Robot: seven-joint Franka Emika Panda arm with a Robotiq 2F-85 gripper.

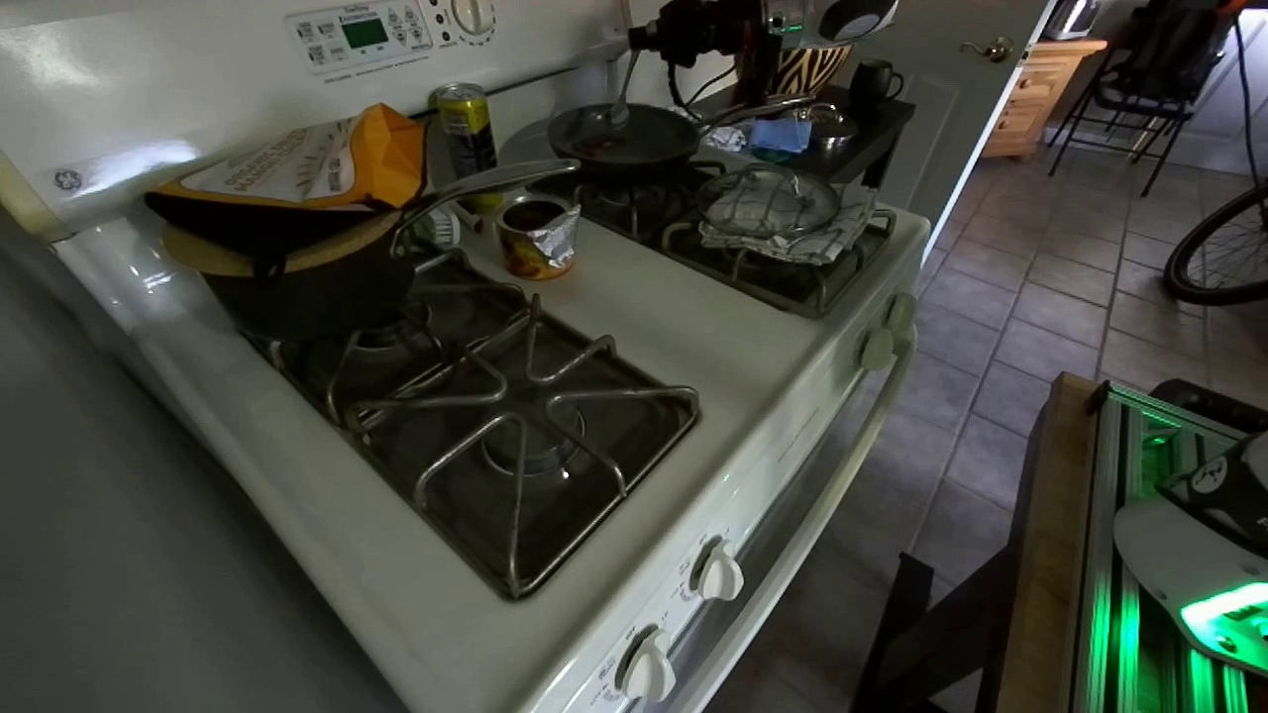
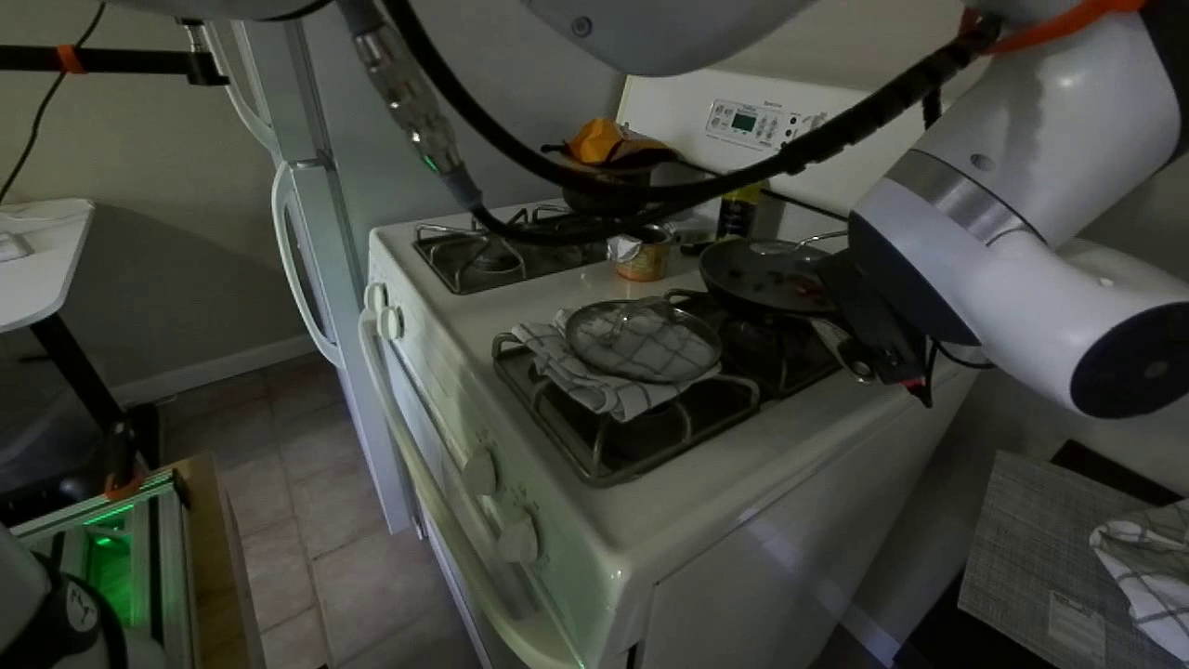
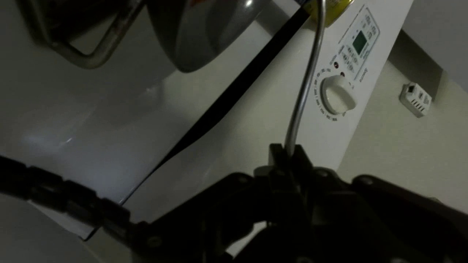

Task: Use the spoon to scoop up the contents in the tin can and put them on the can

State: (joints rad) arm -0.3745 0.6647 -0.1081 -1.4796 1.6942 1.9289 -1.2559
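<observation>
While the spoon (image 3: pixel 306 84) reaches over the frying pan (image 1: pixel 656 147), probably for emptying, the gripper (image 3: pixel 288 151) pinches it tightly. The tin can (image 1: pixel 527 246) stands nearby on flat stovetop (image 1: pixel 654 309), presumably for steadiness.

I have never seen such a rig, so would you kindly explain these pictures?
The machine is a white jointed robot arm. Two pictures look on from outside; the third comes from its wrist camera. Its black two-fingered gripper is shut on a thin silvery metal spoon, whose far end is in or just over a round black frying pan. Also on the white gas stove: a short silvery-and-orange tin can and a clear glass lid on a checked cloth.
</observation>
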